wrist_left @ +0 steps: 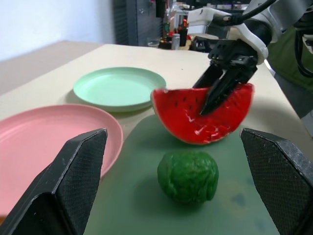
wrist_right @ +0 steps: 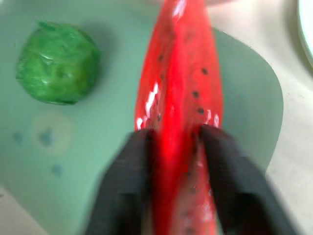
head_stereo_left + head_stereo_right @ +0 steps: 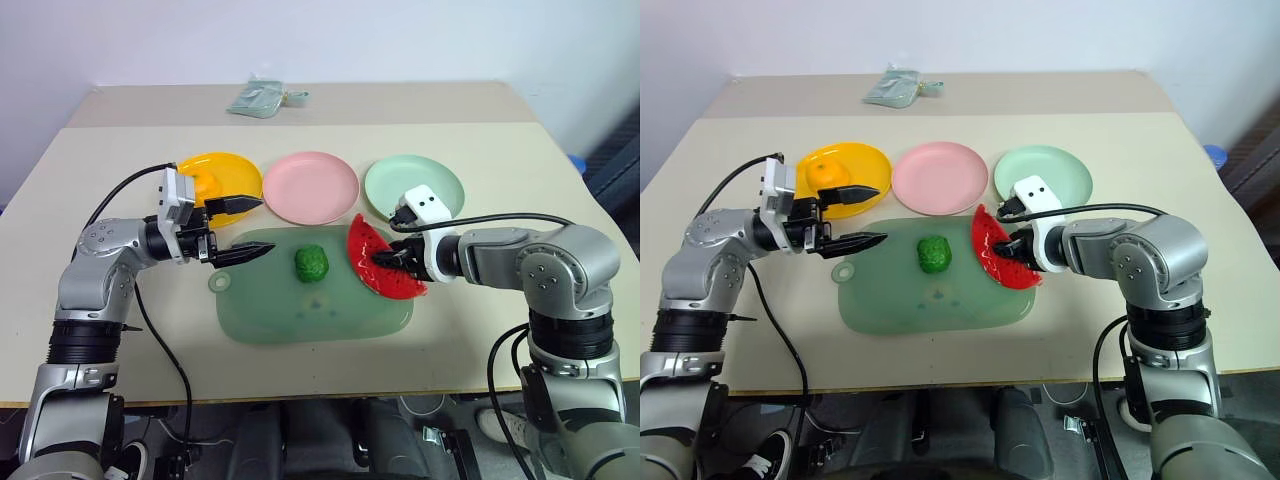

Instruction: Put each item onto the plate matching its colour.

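Pale, plain walls close off the room behind a beige worktop [image 3: 120, 190], which has a seam running across it near the far edge, where a small crumpled grey-green packet [image 3: 262, 98] lies. Off the worktop's right side a dark piece of furniture and something blue show at floor level. Three round plates sit in a row across the middle of the surface: the yellow plate [image 3: 240, 170] on the left, the pink plate [image 3: 310, 186] in the centre, the mint plate [image 3: 450, 178] on the right. The orange [image 3: 824, 172] rests on the yellow plate. Nearer the robot lies a translucent green mat [image 3: 300, 320] with rounded corners, and the bumpy green fruit [image 3: 311, 264] sits on it about in the middle. At the mat's right end the watermelon wedge [image 3: 368, 252] stands on its edge, rind towards the mat, with the right gripper [image 3: 384, 259] clamped across it, one black finger on each red face, as the right wrist view makes plain. The left gripper [image 3: 253, 226] hangs level over the mat's left end, just in front of the yellow plate, pointing towards the green fruit; its fingers [image 1: 73, 181] stand wide apart with nothing between them. Black cables loop from both wrists down past the worktop's near edge.
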{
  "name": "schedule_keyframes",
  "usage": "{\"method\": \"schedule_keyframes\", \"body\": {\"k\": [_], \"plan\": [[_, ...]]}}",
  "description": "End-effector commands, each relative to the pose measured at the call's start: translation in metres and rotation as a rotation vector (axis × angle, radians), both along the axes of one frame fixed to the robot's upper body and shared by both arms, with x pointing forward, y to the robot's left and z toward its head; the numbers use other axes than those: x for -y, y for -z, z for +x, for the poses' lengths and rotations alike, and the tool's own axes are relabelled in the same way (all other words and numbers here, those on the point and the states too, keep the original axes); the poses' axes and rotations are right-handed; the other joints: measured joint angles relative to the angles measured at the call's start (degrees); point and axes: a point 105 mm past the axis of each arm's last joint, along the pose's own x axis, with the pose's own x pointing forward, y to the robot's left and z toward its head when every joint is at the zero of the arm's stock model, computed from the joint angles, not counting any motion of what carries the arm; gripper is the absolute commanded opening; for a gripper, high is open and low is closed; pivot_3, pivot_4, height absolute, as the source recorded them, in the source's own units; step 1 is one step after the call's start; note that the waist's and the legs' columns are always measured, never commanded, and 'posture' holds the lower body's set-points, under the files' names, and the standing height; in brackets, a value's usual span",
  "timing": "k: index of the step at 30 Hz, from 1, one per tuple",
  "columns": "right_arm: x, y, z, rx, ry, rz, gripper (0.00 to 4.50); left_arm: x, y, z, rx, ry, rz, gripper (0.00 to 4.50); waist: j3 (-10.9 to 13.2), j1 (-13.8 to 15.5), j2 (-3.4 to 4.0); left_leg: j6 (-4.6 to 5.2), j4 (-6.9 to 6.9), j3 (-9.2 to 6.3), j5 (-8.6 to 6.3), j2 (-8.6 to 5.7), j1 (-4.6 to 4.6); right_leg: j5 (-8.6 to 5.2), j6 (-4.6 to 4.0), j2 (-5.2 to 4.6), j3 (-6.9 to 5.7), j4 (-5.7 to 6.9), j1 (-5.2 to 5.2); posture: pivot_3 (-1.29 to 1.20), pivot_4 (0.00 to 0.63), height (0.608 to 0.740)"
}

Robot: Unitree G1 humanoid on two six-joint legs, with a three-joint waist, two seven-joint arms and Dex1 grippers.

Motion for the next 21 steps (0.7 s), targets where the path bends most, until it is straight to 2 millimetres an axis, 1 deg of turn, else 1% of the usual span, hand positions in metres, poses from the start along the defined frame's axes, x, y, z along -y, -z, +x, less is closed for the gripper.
{"method": "schedule_keyframes", "body": {"k": [1, 3, 8, 10, 12, 13, 16, 19, 21], "plan": [[0.001, -0.013, 0.001, 0.039, -0.005, 0.0, 0.31, 0.003, -0.013, -0.002, 0.042, 0.008, -0.008, 4.5, 0.0, -0.01, 0.0, 0.0, 0.0, 0.0, 0.0, 0.0, 0.0, 0.0, 0.0, 0.0, 0.0, 0.0, 0.0, 0.0, 0.15, 0.74], [-0.001, -0.017, 0.001, 0.052, -0.015, 0.001, 0.31, 0.004, -0.015, -0.002, 0.042, 0.008, -0.008, 4.5, 0.0, 0.01, 0.0, 0.0, 0.0, 0.0, 0.0, 0.0, 0.0, 0.0, 0.0, 0.0, 0.0, 0.0, 0.0, 0.0, 0.15, 0.74], [-0.016, -0.052, 0.008, 0.178, -0.058, 0.064, 0.31, 0.003, -0.02, 0.0, 0.055, -0.013, -0.021, 4.5, 0.0, -0.01, 0.0, 0.0, -0.01, 0.0, 0.0, 0.0, 0.0, 0.0, 0.0, 0.0, 0.0, 0.0, -0.01, 0.0, 0.15, 0.74], [-0.019, -0.07, 0.02, 0.266, -0.04, 0.099, 0.31, 0.002, -0.024, 0.002, 0.068, -0.03, -0.045, 4.5, 0.0, -0.02, 0.0, 0.0, -0.01, 0.0, 0.0, 0.0, 0.0, 0.0, 0.0, 0.01, 0.0, -0.01, -0.02, 0.0, 0.15, 0.74], [-0.023, -0.081, 0.038, 0.346, -0.012, 0.11, 0.31, 0.001, -0.028, 0.006, 0.09, -0.051, -0.061, 4.5, 0.0, 0.04, 0.0, 0.0, -0.01, 0.01, 0.0, 0.0, 0.0, 0.0, 0.0, 0.01, 0.0, -0.01, -0.02, 0.0, 0.15, 0.74], [-0.026, -0.084, 0.046, 0.387, -0.004, 0.098, 0.31, 0.0, -0.029, 0.007, 0.098, -0.059, -0.066, 4.5, 0.0, 0.05, 0.0, 0.0, -0.01, 0.01, 0.0, 0.0, -0.01, 0.0, 0.01, 0.0, 0.0, -0.01, -0.02, 0.0, 0.15, 0.74], [-0.041, -0.084, 0.07, 0.423, -0.012, 0.137, 0.31, 0.0, -0.029, 0.011, 0.113, -0.081, -0.073, 4.5, 0.0, -0.09, 0.0, 0.0, -0.02, 0.03, 0.0, -0.01, -0.01, 0.0, 0.01, 0.0, 0.0, -0.03, -0.02, 0.0, 0.15, 0.74], [-0.049, -0.077, 0.091, 0.453, -0.008, 0.143, 0.31, -0.001, -0.028, 0.014, 0.12, -0.102, -0.066, 4.5, 0.0, -0.25, 0.01, 0.0, -0.04, 0.04, 0.0, -0.01, 0.0, 0.0, 0.01, 0.02, 0.0, -0.02, -0.03, 0.0, 0.15, 0.74], [-0.057, -0.073, 0.105, 0.468, 0.002, 0.177, 0.31, -0.003, -0.026, 0.012, 0.115, -0.107, -0.067, 4.5, 0.01, -0.29, 0.01, 0.0, -0.07, 0.05, 0.0, -0.01, -0.03, 0.0, 0.01, 0.02, 0.0, -0.03, -0.06, 0.0, 0.15, 0.74]]}}
